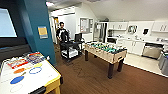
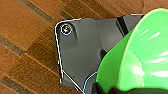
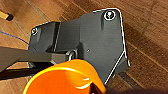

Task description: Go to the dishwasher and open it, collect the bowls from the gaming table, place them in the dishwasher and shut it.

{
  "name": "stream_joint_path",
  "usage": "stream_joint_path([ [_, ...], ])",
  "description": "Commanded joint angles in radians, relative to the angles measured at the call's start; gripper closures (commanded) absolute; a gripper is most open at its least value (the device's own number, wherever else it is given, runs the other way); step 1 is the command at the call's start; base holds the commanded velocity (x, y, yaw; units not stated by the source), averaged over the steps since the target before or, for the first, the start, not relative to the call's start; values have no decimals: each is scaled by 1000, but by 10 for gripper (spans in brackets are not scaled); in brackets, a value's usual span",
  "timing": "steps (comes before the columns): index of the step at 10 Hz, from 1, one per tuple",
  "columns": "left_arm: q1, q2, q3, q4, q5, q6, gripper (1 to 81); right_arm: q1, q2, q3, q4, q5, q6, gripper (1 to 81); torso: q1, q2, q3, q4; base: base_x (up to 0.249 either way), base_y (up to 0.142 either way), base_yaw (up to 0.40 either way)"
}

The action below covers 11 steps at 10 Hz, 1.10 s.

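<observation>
The lime-green bowl hangs close under my left wrist, above the wooden floor, with my left gripper shut on its rim. In the right wrist view the small orange bowl is likewise carried over the floor, my right gripper shut on it. The gaming table, white-topped with yellow edges and printed circles, stands at the near left of the head view. Far right in the kitchen is the dishwasher; its steel front looks tipped open.
A table-football table stands mid-room between me and the kitchen. A person stands behind a black cart at the back. A teal pillar rises left. Wooden floor stretches ahead; grey bins sit far right.
</observation>
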Motion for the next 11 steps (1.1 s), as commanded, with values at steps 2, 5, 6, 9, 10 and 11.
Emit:
stream_joint_path([
  [2, -44, -14, 3, 0, 42, -1, 811, 37, -21, 4, -14, -46, -2, 811, 0, 0, 0, 0, 0, 0, -366],
  [5, -44, -8, 3, 2, 44, 0, 811, 37, -15, 2, -15, -46, -2, 811, 0, 0, 0, 0, 0, 0, -365],
  [6, -44, -9, 3, 2, 42, 0, 811, 35, -15, 0, -15, -46, -2, 811, 0, 0, 0, 0, 0, 0, -366],
  [9, -44, -11, 3, 0, 42, 0, 811, 37, -15, 0, -15, -46, -2, 811, 0, 0, 0, 0, 0, 0, -365],
  [10, -42, -11, 3, 0, 42, 0, 811, 35, -15, 0, -15, -46, -2, 811, 0, 0, 0, 0, 0, 0, -366],
  [11, -44, -9, 3, 0, 42, 0, 811, 35, -15, -1, -15, -46, -2, 811, 0, 0, 0, 0, 0, 0, -366],
])
